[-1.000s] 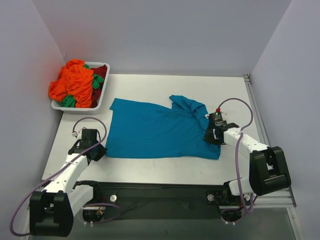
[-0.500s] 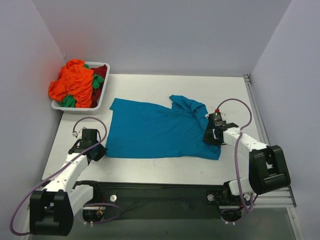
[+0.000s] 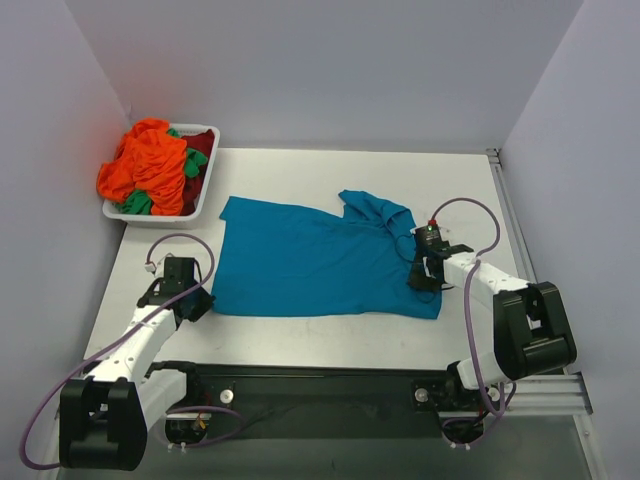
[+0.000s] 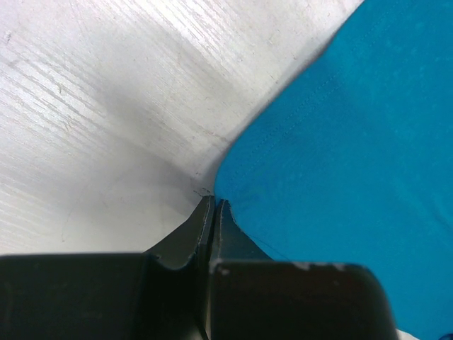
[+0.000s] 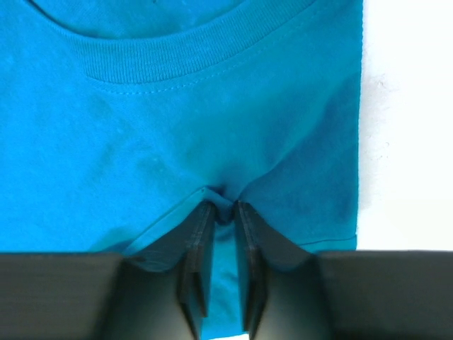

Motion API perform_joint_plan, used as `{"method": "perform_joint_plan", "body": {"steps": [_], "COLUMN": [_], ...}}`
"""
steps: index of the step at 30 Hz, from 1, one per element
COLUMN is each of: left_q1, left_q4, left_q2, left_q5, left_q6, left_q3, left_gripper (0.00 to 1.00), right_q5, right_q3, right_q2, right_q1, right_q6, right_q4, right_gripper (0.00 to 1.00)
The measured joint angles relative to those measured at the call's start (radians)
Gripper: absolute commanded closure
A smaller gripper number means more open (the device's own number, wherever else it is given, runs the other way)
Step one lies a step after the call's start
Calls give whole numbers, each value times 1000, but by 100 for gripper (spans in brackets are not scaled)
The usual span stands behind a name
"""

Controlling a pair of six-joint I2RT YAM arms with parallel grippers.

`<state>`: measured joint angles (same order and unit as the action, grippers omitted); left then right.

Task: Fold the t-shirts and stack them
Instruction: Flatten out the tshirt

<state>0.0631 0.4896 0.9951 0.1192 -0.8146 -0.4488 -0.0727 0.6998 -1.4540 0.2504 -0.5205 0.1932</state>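
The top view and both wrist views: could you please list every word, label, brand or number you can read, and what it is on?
None: no view shows readable text. The teal t-shirt is plain, even at its collar; the white tray and piled shirts carry no visible marking.

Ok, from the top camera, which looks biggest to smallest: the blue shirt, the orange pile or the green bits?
1. Teal-blue cloth t-shirt, spread flat.
2. Bright orange crumpled cloth shirts.
3. Green cloth shirt, only bits showing.
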Motion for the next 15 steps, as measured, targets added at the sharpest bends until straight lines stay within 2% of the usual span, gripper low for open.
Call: {"method": "perform_joint_plan", "body": {"steps": [6, 11, 15], "left_q1": [0, 0, 0], "left_q4": [-2, -2, -2], "left_q2": [0, 0, 0], "left_q5": [-1, -1, -1], "left_q6": [0, 0, 0], "left_q3": [0, 0, 0], "left_gripper": [100, 100, 100], "right_q5": [2, 10, 23], "right_q3": [0, 0, 0], "right_q2": [4, 44, 98], "right_q1": [0, 0, 0], "right_q6": [-2, -2, -3], "right_q4": [-2, 10, 22], "right_gripper": [93, 89, 91]}}
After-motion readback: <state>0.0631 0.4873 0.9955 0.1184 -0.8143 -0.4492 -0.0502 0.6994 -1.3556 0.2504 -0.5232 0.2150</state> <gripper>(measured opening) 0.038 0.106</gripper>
